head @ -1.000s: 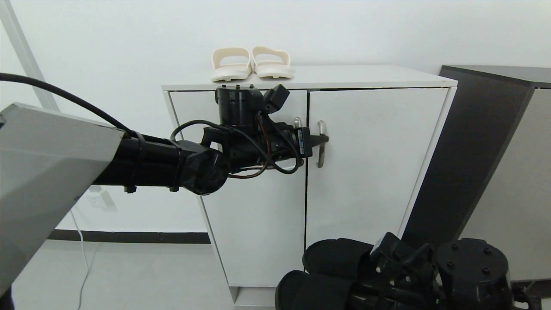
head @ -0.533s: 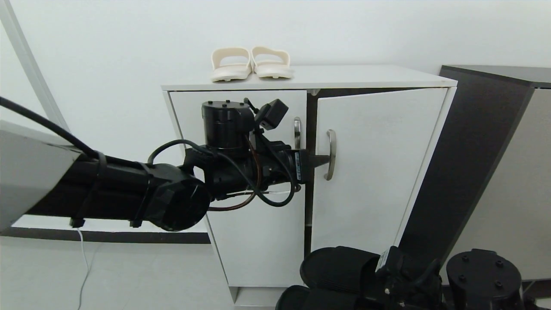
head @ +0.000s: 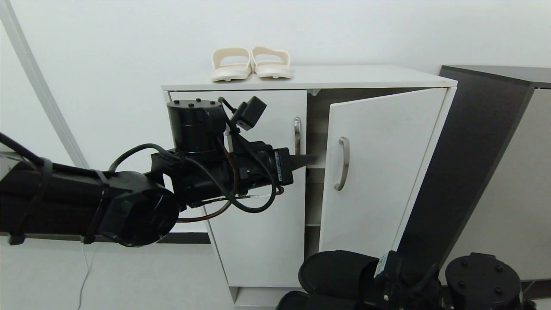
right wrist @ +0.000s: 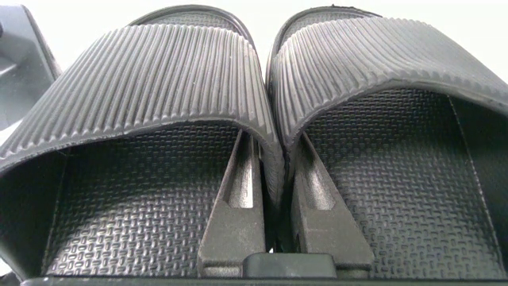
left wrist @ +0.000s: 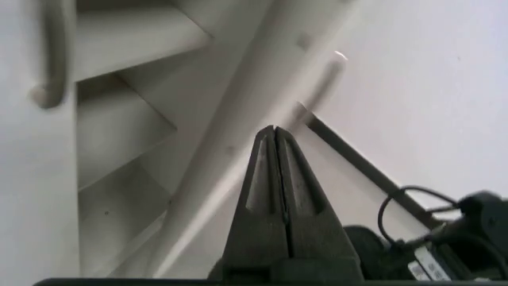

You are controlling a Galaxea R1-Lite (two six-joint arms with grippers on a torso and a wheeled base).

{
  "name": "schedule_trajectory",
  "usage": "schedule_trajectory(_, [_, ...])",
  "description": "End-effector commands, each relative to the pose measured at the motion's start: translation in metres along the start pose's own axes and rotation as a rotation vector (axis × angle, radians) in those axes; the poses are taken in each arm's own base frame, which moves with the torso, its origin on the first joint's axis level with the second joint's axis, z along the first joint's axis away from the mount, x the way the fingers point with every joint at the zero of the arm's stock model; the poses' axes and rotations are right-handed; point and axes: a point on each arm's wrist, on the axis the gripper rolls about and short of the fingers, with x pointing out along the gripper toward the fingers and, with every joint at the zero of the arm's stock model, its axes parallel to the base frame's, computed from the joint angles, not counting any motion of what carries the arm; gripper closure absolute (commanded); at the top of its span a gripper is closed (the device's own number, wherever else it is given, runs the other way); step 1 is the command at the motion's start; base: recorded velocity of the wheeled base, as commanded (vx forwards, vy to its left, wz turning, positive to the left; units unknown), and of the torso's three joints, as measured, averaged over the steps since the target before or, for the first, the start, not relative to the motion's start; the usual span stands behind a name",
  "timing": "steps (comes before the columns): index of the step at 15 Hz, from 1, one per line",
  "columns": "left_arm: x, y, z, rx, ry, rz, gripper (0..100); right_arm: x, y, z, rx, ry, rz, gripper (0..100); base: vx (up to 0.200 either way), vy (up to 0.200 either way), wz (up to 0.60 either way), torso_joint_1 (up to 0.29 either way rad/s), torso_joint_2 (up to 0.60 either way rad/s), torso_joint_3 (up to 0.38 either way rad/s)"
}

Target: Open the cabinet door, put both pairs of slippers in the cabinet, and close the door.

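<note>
A white cabinet [head: 258,241] stands ahead, its right door [head: 379,172] swung partly open and its left door shut. My left gripper [head: 311,160] is shut with nothing in it, its tip in the gap between the doors, left of the right door's handle [head: 342,163] and apart from it. In the left wrist view the shut fingers [left wrist: 275,183] point at the door edge and the inner shelves [left wrist: 119,135]. A beige pair of slippers [head: 252,63] rests on the cabinet top. Low in front, my right gripper [right wrist: 274,143] pinches the black slippers [right wrist: 175,87] [head: 335,269] by their touching inner sides.
A tall dark grey cabinet [head: 495,172] stands right beside the open door's hinge side. A white wall with a black baseboard [head: 181,237] lies behind. A thin cable [head: 84,275] trails on the floor at the left.
The right door has swung wider open. My left gripper has come off the handle and drawn back left. The black slippers have dropped slightly.
</note>
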Motion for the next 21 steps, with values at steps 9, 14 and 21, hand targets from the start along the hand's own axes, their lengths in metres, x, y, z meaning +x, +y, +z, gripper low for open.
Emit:
schedule_trajectory(9, [0.063,0.044,-0.006,-0.016,-0.037,0.008,100,-0.002,0.013,-0.012,-0.026,0.049,0.05,100,0.0,0.0,0.0,0.0,0.0,0.0])
schedule_trajectory(14, [0.066,0.037,-0.012,-0.029,-0.032,0.02,100,0.001,0.014,-0.014,-0.028,0.064,0.055,100,-0.12,0.0,0.0,0.004,0.0,-0.001])
schedule_trajectory(21, [0.069,-0.032,-0.039,0.01,-0.029,-0.163,100,0.0,0.018,-0.019,-0.035,0.085,0.073,100,-0.114,0.0,0.0,-0.002,0.0,0.001])
